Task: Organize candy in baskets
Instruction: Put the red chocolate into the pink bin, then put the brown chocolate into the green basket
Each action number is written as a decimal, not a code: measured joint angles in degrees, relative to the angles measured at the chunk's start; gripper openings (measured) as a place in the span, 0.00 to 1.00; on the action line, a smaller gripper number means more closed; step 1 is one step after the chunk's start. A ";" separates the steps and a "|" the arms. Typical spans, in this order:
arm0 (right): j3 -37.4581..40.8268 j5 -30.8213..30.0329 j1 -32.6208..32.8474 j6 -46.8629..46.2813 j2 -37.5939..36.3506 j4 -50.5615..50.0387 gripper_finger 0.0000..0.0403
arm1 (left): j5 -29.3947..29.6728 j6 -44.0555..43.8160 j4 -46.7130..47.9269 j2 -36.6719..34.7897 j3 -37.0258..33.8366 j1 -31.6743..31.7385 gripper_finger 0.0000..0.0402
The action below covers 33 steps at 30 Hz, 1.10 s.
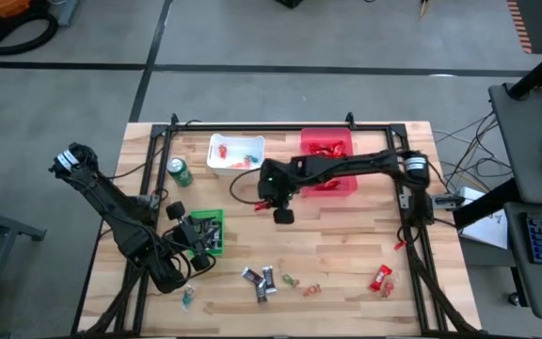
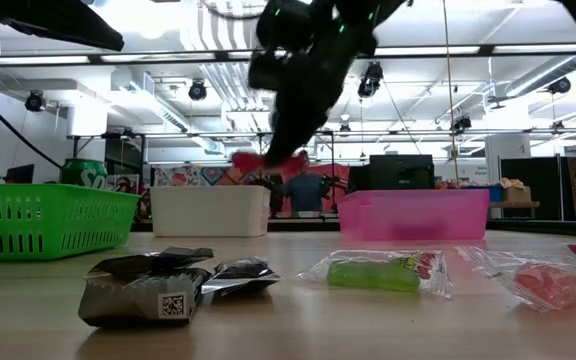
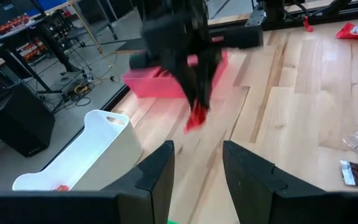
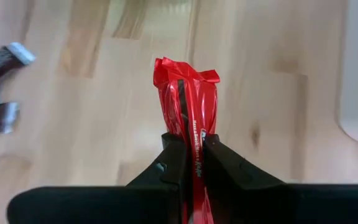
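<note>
My right gripper [image 1: 276,201] hangs above the table between the white basket [image 1: 236,153] and the red basket [image 1: 327,162], shut on a red-wrapped bar [image 4: 187,99]. The bar also shows in the low view [image 2: 268,160] and in the left wrist view [image 3: 197,116]. My left gripper [image 3: 197,152] is open over the green basket [image 1: 211,232], touching nothing. Loose candy lies on the near part of the table: dark mini bars [image 1: 260,281], green and orange pieces [image 1: 299,284] and a red-wrapped piece [image 1: 381,278]. The white basket holds a few red pieces. My right gripper pinches the red-wrapped bar between its two fingers [image 4: 219,158], coming from above and pointing down. The bar lies along the fingers, and its crimped free end [image 4: 185,68] sticks out past the fingertips. It hangs below the gripper [image 2: 286,130], lifted clear of the table.
A green drink can [image 1: 179,172] stands left of the white basket. A dark frame rail [image 1: 252,125] runs along the table's far edge and down both sides. One small piece [image 1: 188,298] lies near the left arm's base. Bare wood shows between the baskets and the loose candy.
</note>
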<state>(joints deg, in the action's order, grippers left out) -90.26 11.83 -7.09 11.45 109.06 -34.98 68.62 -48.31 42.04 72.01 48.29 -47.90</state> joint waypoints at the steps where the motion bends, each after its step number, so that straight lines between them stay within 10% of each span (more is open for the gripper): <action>1: 0.09 -0.19 -0.22 -0.45 -1.27 -1.48 0.08 | -0.01 0.00 0.02 0.01 0.00 0.00 0.30; 15: 5.56 -25.19 -5.63 -10.09 -16.06 -22.02 0.09 | 0.00 0.58 -0.05 0.00 0.00 0.38 0.30; 33: 20.56 -28.35 -10.90 -16.33 -19.15 -10.34 0.29 | -1.43 2.22 -2.65 0.00 0.00 0.39 0.30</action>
<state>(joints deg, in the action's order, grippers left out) -69.70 -16.52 -17.99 -4.87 89.91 -45.32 67.19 -46.09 39.40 72.01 48.29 -47.51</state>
